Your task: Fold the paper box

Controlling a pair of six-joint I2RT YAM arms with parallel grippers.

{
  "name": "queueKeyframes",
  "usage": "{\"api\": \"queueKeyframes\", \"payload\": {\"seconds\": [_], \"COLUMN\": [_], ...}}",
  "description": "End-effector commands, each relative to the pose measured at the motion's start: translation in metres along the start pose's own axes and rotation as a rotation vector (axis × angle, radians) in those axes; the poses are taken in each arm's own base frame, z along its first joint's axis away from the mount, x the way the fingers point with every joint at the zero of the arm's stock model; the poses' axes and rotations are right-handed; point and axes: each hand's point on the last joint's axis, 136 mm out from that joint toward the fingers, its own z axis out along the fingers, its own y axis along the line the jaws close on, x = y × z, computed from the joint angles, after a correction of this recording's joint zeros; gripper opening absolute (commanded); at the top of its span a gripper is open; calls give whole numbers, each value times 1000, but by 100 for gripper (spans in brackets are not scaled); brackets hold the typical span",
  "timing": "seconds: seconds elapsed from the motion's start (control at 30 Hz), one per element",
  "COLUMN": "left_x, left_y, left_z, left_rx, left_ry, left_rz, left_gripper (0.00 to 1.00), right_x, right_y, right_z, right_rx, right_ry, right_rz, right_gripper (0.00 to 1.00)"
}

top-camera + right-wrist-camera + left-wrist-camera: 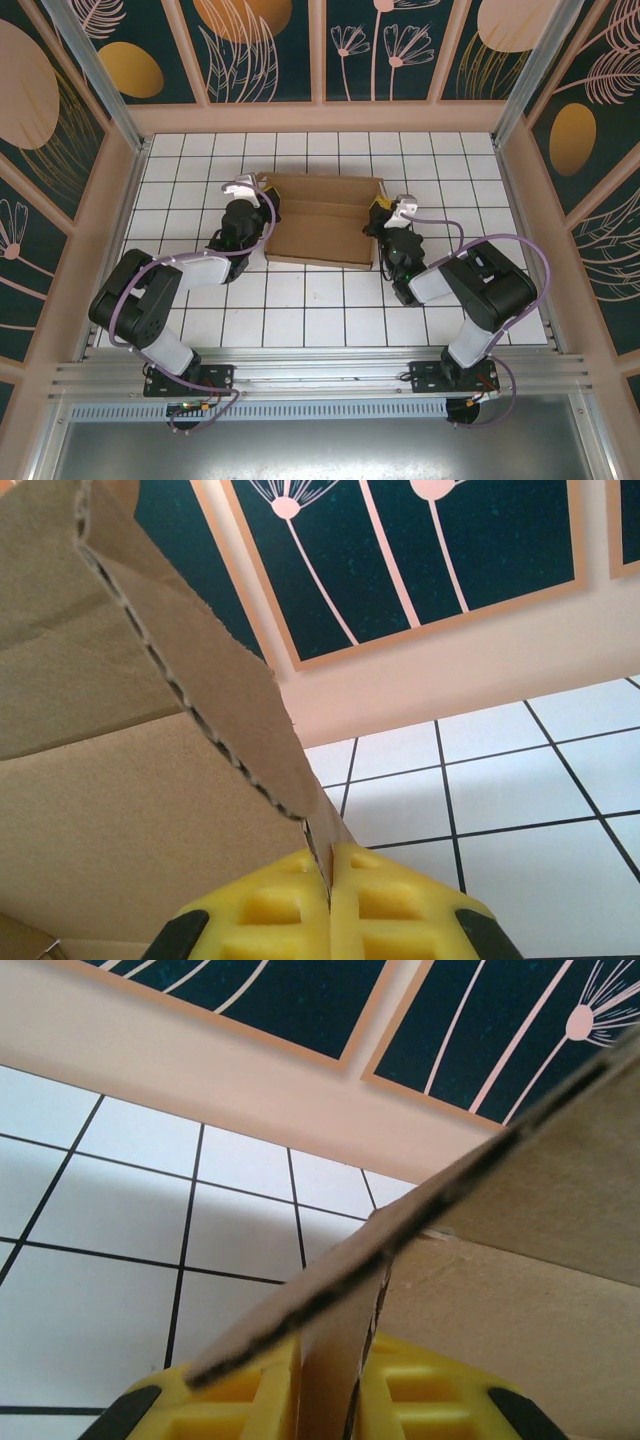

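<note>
The paper box [320,215] sits at frame centre

White gridded tabletop [300,300] beneath, seen from overhead; wrist views alone reveal fluted, ragged brown edges; right pincer [328,900] closed tight on a wall between yellow pads [265,915]; left pincer [330,1390] straddles another wall, whether gripping I cannot tell.

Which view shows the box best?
Top external: the whole box shows, a low open rectangle between the left gripper and right gripper. Each wrist view gives a close-up of one wall and a corrugated edge at its yellow fingers, with no overall shape.
</note>
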Motion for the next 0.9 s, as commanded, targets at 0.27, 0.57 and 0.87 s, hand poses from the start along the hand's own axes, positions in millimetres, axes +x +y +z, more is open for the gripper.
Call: {"api": "queueKeyframes", "payload": {"seconds": [0.27,0.57,0.87], "left_x": [6,20,41], "left_y": [-11,-2,13], "left_z": [-16,-30,-44], "left_rx": [69,67,27], "left_ry": [15,42,85], "left_rz": [-29,-47,-71], "left_gripper": [23,26,26], "right_x": [-5,11,31], "right_y": [37,32,23], "right_z": [-12,-30,-52], "right_rx": [-115,-122,-126], "right_ry": [-41,1,48], "right_rz": [71,114,114], "right_gripper": [16,21,21]}}
